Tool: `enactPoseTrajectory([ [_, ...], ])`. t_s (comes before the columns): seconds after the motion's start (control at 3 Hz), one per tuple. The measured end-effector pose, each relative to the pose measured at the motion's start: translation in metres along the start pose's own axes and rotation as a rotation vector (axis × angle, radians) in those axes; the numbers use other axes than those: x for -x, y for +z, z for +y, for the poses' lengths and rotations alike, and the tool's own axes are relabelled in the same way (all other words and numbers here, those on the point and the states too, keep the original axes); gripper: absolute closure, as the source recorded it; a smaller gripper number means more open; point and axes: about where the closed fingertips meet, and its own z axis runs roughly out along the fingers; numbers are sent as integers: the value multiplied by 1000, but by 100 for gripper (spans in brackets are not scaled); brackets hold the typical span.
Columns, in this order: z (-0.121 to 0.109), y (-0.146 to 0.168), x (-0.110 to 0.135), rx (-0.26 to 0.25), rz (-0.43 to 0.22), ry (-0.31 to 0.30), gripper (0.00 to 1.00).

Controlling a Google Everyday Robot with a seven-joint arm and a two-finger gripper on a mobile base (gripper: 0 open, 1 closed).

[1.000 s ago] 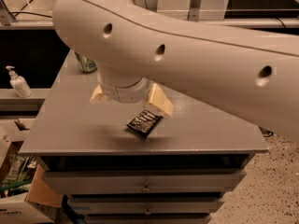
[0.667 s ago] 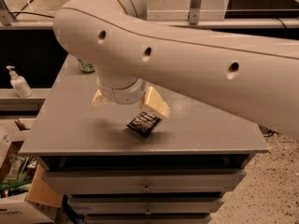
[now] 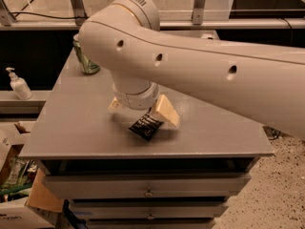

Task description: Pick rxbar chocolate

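Hovering low over the grey table top (image 3: 71, 128), the gripper (image 3: 143, 113) sits a little lower than a second ago, and its left finger has drawn in closer to the bar. The big white arm (image 3: 205, 75) has swung as well, so its rounded joint now stands further right and lower in the camera view. The chocolate bar (image 3: 144, 126) lies in the same spot as before, near the front edge of the table, turned at a slant.

The two tan fingers (image 3: 167, 111) are spread wide apart, one on each side of the bar, and they hold nothing. The right finger is close against the bar's upper right corner; I cannot tell whether it touches. The left finger is clear of the bar. The white wrist hides the bar's far end.

With the arm shifted, the green can (image 3: 86, 61) at the back left corner of the table shows more than it did, though the arm covers its upper right part. It stands well apart from the bar. Below the table top are drawers (image 3: 147, 187). A white pump bottle (image 3: 18, 84) stands on a ledge to the left, and cardboard boxes (image 3: 19, 209) sit on the floor at the lower left.
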Motion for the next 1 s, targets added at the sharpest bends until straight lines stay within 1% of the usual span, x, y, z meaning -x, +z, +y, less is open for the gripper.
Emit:
enactPoseTrajectory([
  [0.33,3,6,-3,-12,-10,16,21],
  [1.0,1,0,-8,-44,-13,26,68],
])
